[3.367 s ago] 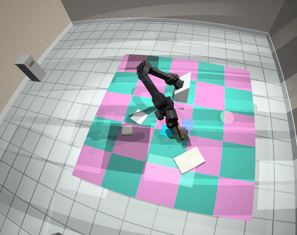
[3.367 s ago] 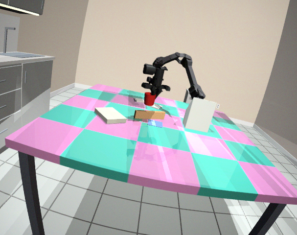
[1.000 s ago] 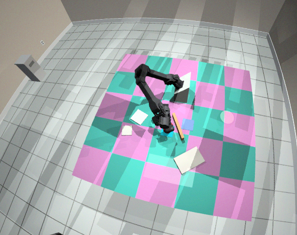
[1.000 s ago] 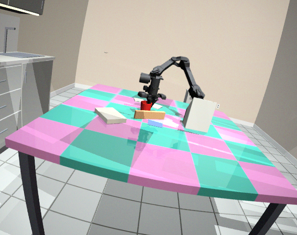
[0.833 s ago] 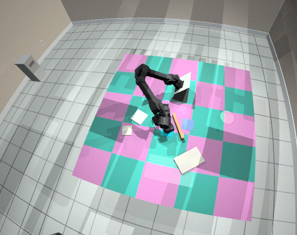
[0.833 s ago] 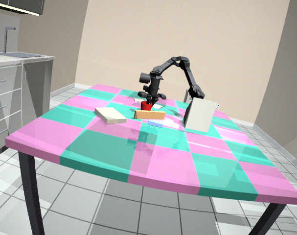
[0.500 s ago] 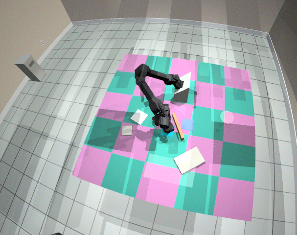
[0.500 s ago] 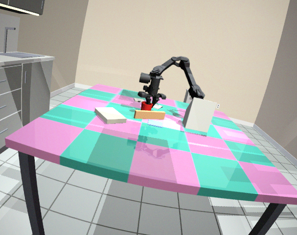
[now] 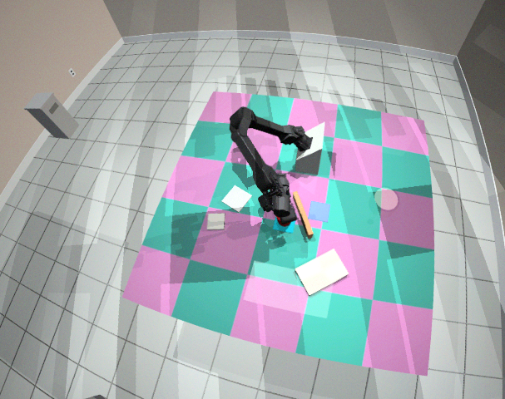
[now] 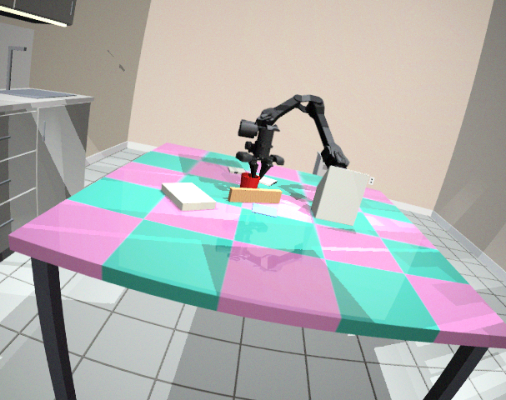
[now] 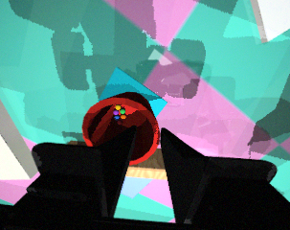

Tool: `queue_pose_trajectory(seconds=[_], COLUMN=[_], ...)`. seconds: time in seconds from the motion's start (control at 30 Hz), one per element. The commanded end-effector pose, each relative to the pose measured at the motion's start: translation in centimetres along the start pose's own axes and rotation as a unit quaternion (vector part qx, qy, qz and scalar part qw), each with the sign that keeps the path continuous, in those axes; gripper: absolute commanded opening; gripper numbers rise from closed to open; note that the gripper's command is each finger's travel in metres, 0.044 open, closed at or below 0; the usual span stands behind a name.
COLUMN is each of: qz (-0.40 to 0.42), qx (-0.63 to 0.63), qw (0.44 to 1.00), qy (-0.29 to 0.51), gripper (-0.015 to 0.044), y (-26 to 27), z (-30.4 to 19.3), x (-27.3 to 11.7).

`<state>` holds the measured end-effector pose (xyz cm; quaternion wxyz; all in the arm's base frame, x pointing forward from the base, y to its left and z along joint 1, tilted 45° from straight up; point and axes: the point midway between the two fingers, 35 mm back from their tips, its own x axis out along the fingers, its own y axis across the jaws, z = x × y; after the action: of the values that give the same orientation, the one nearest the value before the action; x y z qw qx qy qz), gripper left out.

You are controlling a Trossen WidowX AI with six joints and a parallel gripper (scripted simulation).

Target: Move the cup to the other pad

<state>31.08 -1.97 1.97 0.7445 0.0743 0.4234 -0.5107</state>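
Wooden bar (image 9: 303, 214) (image 10: 255, 195) (image 11: 146, 172) near cream slab (image 9: 321, 272) (image 10: 187, 196) (image 11: 3, 144); white box (image 9: 314, 139) (image 10: 341, 196) upright; pale block (image 9: 215, 221) (image 10: 235, 170) well apart.

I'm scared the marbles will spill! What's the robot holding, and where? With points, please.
Nothing: the open black hand (image 9: 284, 219) (image 10: 257, 176) (image 11: 148, 130) has one finger inside the round red cup (image 10: 248, 181) (image 11: 100, 126), one outside.
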Motion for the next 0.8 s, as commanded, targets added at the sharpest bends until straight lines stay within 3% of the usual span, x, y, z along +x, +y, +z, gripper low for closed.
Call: queue_pose_trajectory(seconds=[0.0,0.67,0.77], qz=[0.005,0.004,0.0], qx=[0.003,0.001,-0.002], qw=[1.0,1.0,1.0], qy=[0.0,-0.001,-0.002], gripper=[0.0128,0.0128,0.0206], y=[0.2,-0.2,-0.2], z=[0.0,-0.2,-0.2], x=[-1.0,-3.5,-3.1])
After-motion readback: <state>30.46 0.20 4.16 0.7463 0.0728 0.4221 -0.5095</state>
